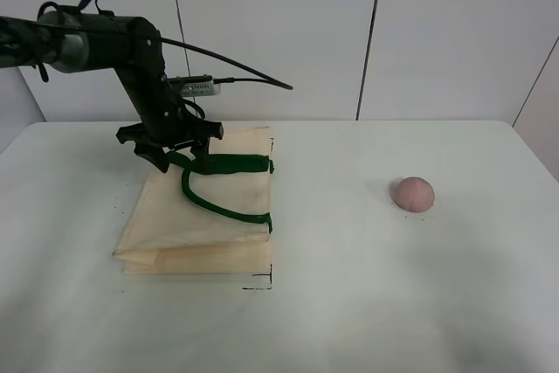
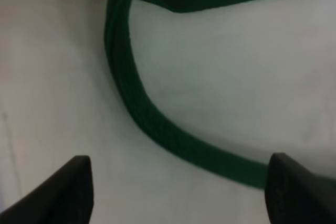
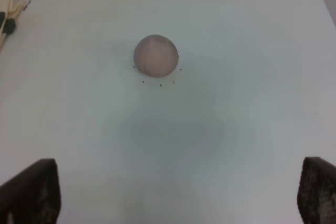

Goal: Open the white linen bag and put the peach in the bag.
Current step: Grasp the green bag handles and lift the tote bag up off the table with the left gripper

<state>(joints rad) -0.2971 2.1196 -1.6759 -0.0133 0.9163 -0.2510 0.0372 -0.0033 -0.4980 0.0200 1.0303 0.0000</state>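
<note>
Now; white linen bag [image 1: 175,233] cream, flat; peach [image 1: 412,193] pink; left tool [image 2: 178,179], right tool [image 3: 181,182] wide

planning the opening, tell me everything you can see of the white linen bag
The white linen bag is a cream cloth tote lying flat and closed on the table, left of centre. Dark green strap handles loop across its upper face. The left tool hangs open over one strap at its far edge.

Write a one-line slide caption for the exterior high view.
The left gripper hangs open over the green handle of the white linen bag; the peach sits apart on the table.
</note>
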